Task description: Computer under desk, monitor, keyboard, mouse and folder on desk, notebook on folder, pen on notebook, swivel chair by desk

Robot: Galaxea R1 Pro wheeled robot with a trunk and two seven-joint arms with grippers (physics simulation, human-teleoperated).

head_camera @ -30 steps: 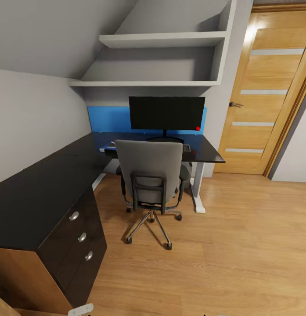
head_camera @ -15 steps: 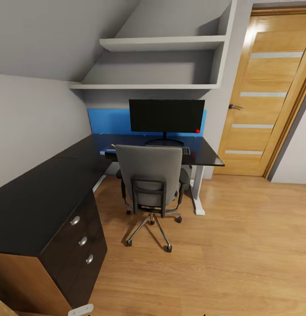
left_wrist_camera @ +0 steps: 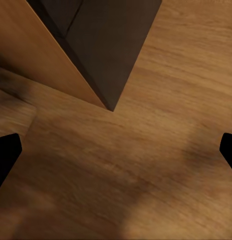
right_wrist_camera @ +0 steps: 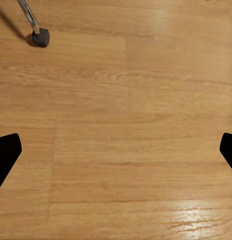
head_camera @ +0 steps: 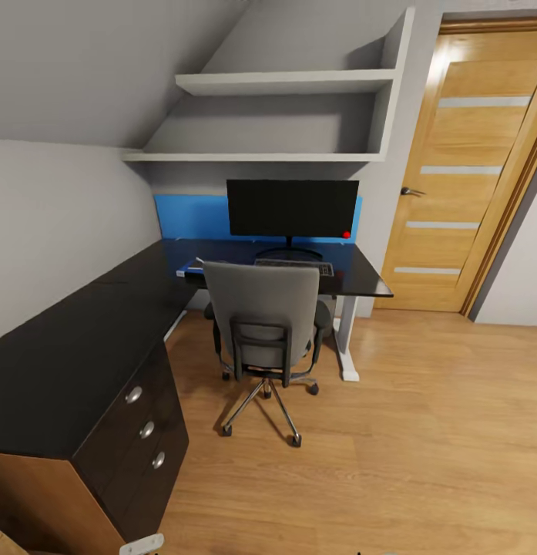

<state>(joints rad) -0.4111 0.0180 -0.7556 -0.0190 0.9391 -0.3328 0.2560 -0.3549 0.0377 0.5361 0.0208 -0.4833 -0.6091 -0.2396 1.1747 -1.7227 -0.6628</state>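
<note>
1. One monitor (head_camera: 292, 208) stands on the desk (head_camera: 360, 279) at upper centre of the head view, with one keyboard (head_camera: 295, 266) on the desk just in front of its foot.
2. One chair (head_camera: 266, 324) sits at centre frame, back toward the camera, pushed in against the desk edge; its back hides the seat, so I cannot tell whether a folder lies there.
3. At the desk's left end, centre-left of the frame, a blue-edged flat thing (head_camera: 189, 270) shows; it is too small to name as folder or notebook. Mouse, pen and computer cannot be made out.
4. Two grippers: the left gripper (left_wrist_camera: 116, 150) has its fingers apart with nothing between them, over floor by the cabinet (head_camera: 129, 432) corner; the right gripper (right_wrist_camera: 116, 150) is likewise spread and empty over bare floor, with one chair caster (right_wrist_camera: 40, 38) at that frame's upper left.
5. Judgement: the scene fits either an approach to the workspace or a look over a finished one. To do either well, roll closer along the open floor at right, keep clear of the chair legs, and view the seat and desktop from above before reaching.
6. Other counts: two shelves (head_camera: 283, 81) at top, three drawer knobs (head_camera: 134, 395) at lower left, one door (head_camera: 461, 169) at right.
</note>
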